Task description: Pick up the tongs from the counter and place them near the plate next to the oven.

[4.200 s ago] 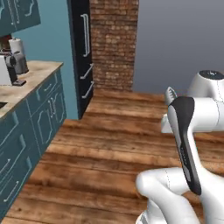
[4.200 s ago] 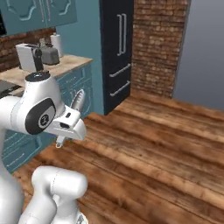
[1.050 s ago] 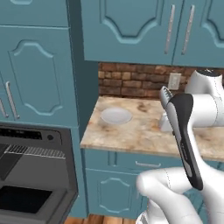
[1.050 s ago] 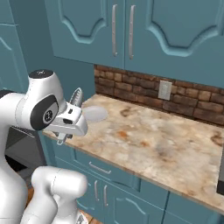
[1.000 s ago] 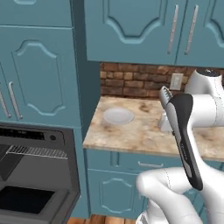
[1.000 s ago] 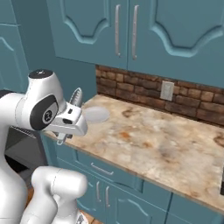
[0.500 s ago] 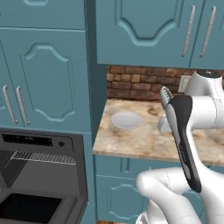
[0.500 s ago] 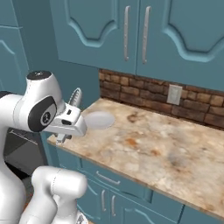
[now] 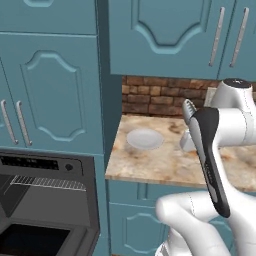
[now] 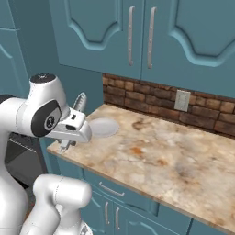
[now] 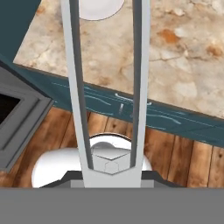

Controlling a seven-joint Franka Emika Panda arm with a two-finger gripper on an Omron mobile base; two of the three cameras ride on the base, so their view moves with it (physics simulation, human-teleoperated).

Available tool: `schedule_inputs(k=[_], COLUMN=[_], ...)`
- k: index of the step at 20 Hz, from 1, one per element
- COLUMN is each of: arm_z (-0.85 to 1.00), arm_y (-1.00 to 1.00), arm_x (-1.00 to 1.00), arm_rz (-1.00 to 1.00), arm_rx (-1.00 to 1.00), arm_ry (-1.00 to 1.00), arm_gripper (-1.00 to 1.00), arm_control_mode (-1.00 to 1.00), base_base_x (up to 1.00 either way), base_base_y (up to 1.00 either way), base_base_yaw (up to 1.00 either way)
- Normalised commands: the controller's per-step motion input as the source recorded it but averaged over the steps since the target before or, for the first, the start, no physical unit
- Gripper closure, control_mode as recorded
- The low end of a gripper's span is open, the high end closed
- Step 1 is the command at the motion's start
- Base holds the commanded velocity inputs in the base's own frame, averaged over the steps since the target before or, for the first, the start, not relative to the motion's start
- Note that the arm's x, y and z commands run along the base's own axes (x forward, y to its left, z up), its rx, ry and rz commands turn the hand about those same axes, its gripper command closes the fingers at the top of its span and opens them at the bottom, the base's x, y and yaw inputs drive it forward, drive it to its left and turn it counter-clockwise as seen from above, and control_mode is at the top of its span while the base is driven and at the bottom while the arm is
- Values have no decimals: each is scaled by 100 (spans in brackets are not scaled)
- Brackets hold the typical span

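Marbled counter [image 10: 174,160] carries the plate [image 10: 103,128], while the tool [image 10: 73,131] is clamped on the tongs [image 11: 75,87].

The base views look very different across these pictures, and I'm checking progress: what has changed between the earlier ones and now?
The base drove from the wooden-floor area by the fridge to the counter beside the oven, so the whole scene shifted; plate and oven came into view. Unchanged: the end effector is shut on the tongs, arm pose the same.
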Motion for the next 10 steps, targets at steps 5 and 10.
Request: schedule_inputs(k=[5,10], arm_z=[-77,-100], arm_y=[0,-4], arm_x=[29,32], arm_rz=[-2,-1], arm_rx=[10,18], arm_ry=[25,32], arm_gripper=[100,100], arm_control_mode=[-100,-100], base_base_x=[0,0], base_base_y=[0,0], base_base_yaw=[0,0])
